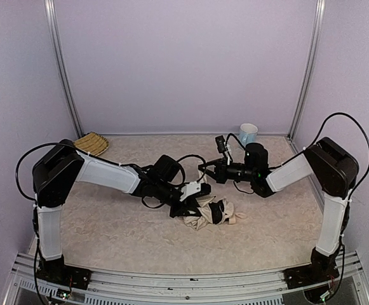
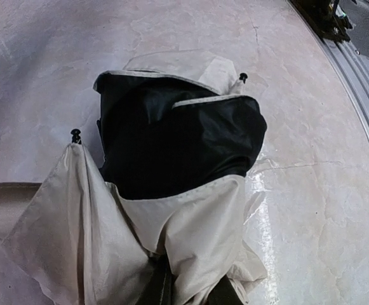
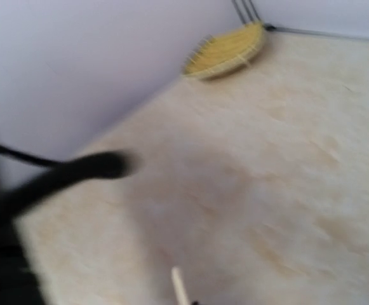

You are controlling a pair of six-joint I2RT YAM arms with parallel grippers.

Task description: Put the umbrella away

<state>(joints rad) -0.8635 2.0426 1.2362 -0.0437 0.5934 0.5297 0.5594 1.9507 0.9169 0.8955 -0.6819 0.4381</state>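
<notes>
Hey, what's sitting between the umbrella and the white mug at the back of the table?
The right arm's wrist crosses that stretch, between the umbrella and the white mug; the top view shows it.

Beige marbled table [image 1: 108, 235], crumpled cream umbrella [image 1: 200, 219] near centre, straw basket [image 1: 92, 143] at back-left corner, pale mug [image 1: 248, 133] at back edge.
</notes>
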